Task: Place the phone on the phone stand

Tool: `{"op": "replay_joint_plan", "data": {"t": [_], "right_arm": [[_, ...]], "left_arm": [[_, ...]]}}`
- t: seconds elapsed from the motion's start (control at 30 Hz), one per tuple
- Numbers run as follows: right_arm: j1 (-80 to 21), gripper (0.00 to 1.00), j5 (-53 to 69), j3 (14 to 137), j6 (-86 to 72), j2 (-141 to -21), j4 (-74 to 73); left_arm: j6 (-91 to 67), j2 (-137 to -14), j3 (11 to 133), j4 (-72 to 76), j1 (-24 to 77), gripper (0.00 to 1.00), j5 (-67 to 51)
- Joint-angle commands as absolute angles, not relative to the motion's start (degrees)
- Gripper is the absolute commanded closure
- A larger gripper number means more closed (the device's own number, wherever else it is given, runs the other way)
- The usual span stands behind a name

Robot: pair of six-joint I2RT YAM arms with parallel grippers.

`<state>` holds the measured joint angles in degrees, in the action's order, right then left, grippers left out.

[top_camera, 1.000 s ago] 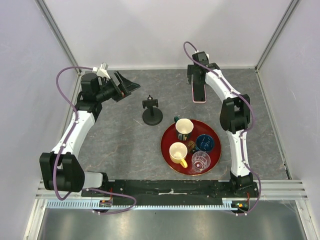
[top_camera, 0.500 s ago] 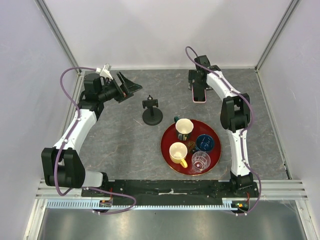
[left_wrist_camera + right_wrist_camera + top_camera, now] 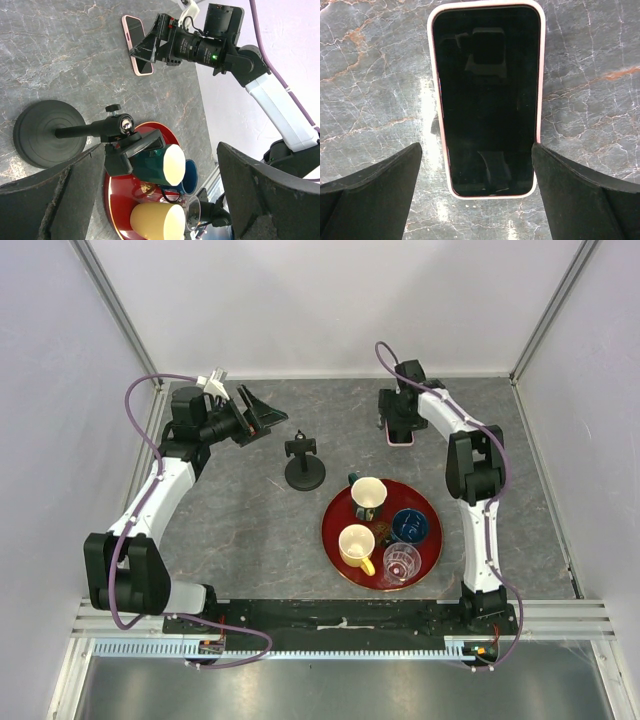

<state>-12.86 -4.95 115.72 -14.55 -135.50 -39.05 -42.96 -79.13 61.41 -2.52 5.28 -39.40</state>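
The phone (image 3: 487,97), black screen in a pink case, lies flat on the grey table at the back right. My right gripper (image 3: 477,150) hangs open right over it, one finger on each side of its lower end and not touching. In the top view only the phone's near end (image 3: 400,438) shows below the right gripper (image 3: 398,418). The black phone stand (image 3: 304,466) stands upright mid-table, its clamp head (image 3: 132,147) holding nothing. My left gripper (image 3: 256,412) is open at the back left, aimed at the stand from a short way off.
A red tray (image 3: 330,528) sits in front of the stand with a green cup (image 3: 367,497), a yellow cup (image 3: 356,545), a blue cup (image 3: 410,526) and a clear glass (image 3: 401,562). White walls close in the table on three sides.
The right arm has lowered its wrist over the phone, hiding more of it. The left gripper has edged right toward the stand. The phone and the stand have not moved.
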Motion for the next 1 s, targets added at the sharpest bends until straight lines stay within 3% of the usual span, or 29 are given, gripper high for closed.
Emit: {"op": "replay_joint_plan", "data": {"t": [0.0,0.47,0.63,0.97], "right_arm": [[-11.16,0.02,-1.41,112.06,-12.05,-132.10,-35.51],[-10.90,0.02,-3.87,96.60,-5.28,-120.85,-21.18],[-10.72,0.02,-3.34,98.70,-3.78,-124.62,-23.20],[-9.84,0.02,8.88,102.74,-3.95,-130.16,-24.96]], "left_arm": [[-44.21,-78.66,61.61,-0.26,5.54,0.01,-41.31],[-43.95,-78.66,61.61,-0.35,5.89,0.01,-41.14],[-43.77,-79.10,61.79,-0.53,6.41,0.01,-41.22],[-43.68,-79.36,61.87,-0.79,6.50,0.01,-41.31]]}}
